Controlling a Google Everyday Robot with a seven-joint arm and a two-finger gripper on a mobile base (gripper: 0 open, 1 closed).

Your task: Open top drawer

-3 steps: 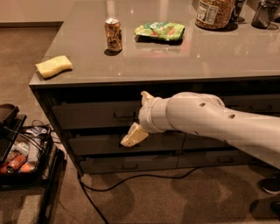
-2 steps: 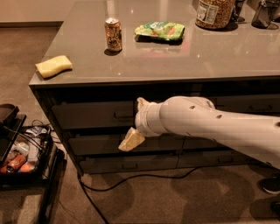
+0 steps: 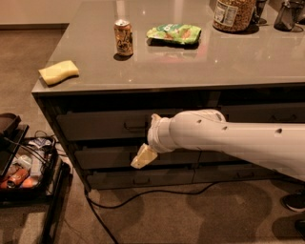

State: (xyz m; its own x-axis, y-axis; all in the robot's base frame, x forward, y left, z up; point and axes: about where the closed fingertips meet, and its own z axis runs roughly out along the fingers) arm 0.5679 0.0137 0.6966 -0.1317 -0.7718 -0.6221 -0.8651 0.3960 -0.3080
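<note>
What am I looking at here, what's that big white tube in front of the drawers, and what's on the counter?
The white tube is a robot's arm, reaching in from the right of the picture. Its cream-coloured gripper, the part that grabs, hangs just below the small handle of the wide grey-brown top drawer, which it is meant to open. I see nothing held. There is one picture, from a camera looking down at the smooth grey counter. On it lie a yellow sponge, an orange drinks can, a green snack bag and a clear jar.
</note>
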